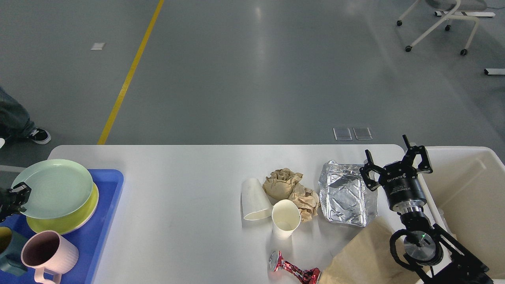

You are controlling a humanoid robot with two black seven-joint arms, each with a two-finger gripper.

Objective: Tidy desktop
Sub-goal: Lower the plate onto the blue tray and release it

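Rubbish still litters the table (177, 185) spanning the view — paper cups (285, 223), crumpled paper (291, 188), foil tray (345, 194), crushed can (294, 270) — while the right gripper (394, 159) hovers at the right edge, jaws spread and empty; left gripper's (17, 195) jaws closed on the green plate's rim.

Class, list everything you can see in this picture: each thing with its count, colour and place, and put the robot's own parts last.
desktop: 1, white, centre
tray: 1, blue, desktop's left end
plates: 2, green held above yellow, yellow on tray
mugs: 2, pink and dark teal, tray front
paper cups: 2, white, one upright, one on its side
crumpled paper: brown, behind cups
foil tray: 1, silver, right of paper
crushed can: 1, red, front edge
paper bag: 1, brown, front right
bin: 1, cream, right of desktop
chair: 1, white, far right
left gripper: black, at plates
right gripper: black, fingers open, above foil tray
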